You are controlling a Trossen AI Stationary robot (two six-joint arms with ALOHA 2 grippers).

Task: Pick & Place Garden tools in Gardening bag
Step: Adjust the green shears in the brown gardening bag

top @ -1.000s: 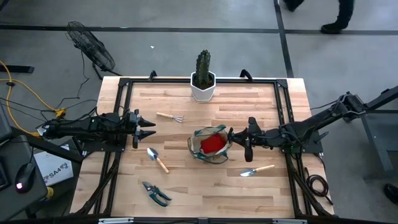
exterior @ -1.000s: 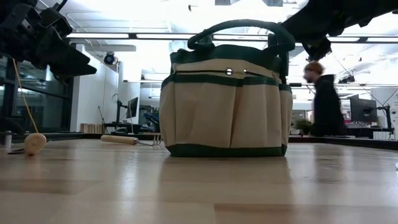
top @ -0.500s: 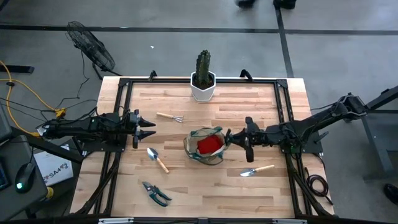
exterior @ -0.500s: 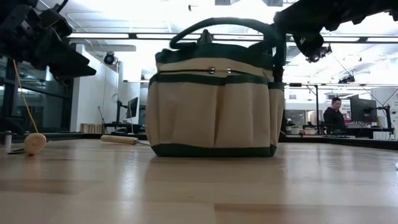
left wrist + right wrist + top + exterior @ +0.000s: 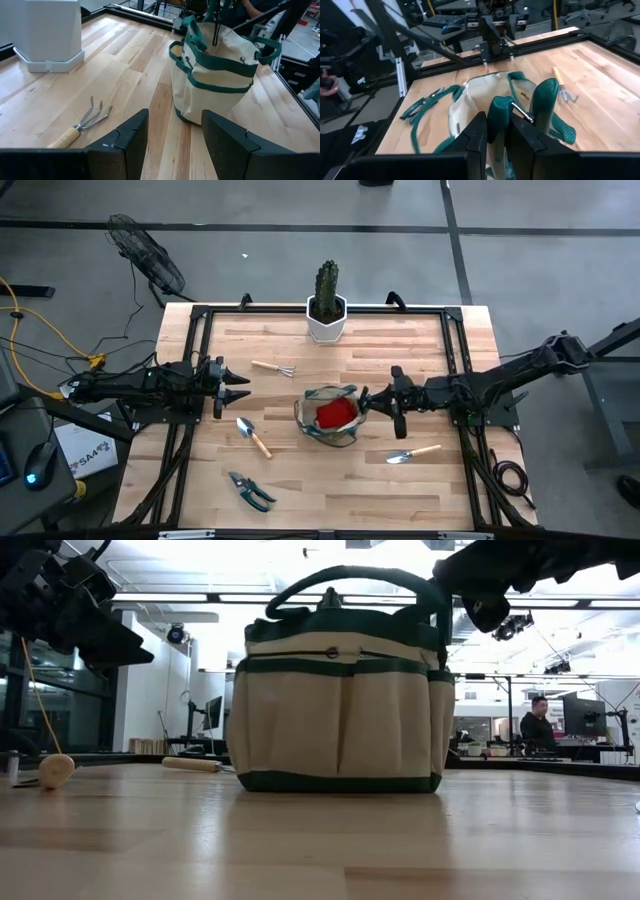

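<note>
Shift since earlier: gardening bag (image 5: 331, 416) dragged toward 9 o'clock with right gripper (image 5: 380, 400).
Right gripper: fingers (image 5: 476, 138) clenched on bag rim.
Bag: table centre, red glove (image 5: 337, 412) inside.
Left gripper (image 5: 243, 385): at 9 o'clock, fingers released, idle.
Mini rake (image 5: 273, 368): at 11 o'clock.

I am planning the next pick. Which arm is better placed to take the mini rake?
The left. Its open tool hovers close to the mini rake, while the right tool is shut on the gardening bag rim.
</note>
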